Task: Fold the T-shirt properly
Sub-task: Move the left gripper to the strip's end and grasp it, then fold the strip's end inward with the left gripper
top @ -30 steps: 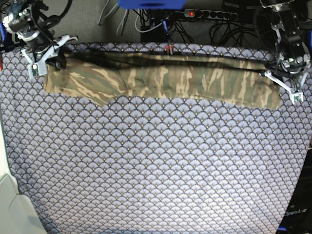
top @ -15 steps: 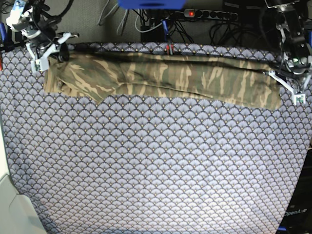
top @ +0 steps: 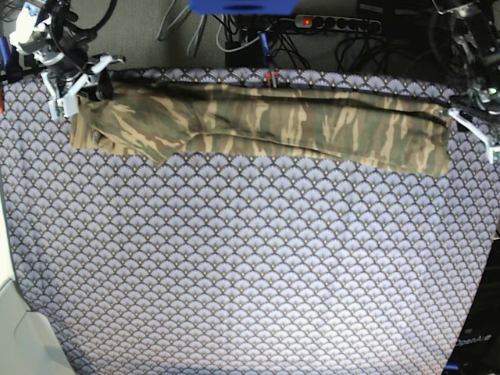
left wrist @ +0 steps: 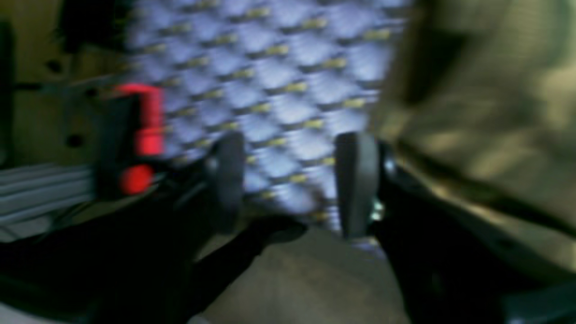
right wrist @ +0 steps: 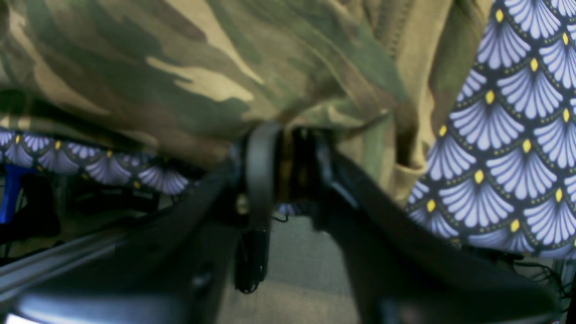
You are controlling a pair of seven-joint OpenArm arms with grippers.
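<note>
T-shirt (top: 266,125) folded along far table edge; left claw (left wrist: 288,180) spread, empty; right claw (right wrist: 288,166) state unclear.

1. One marking is partly legible: pale lettering on the dark robot base (top: 474,344) at the lower right corner of the base view reads "OpenArm"; its end is cut off by the picture edge.
2. The power strip (top: 328,23) at the top shows a lit red switch, without legible text.
3. Both wrist views carry no readable text.
</note>
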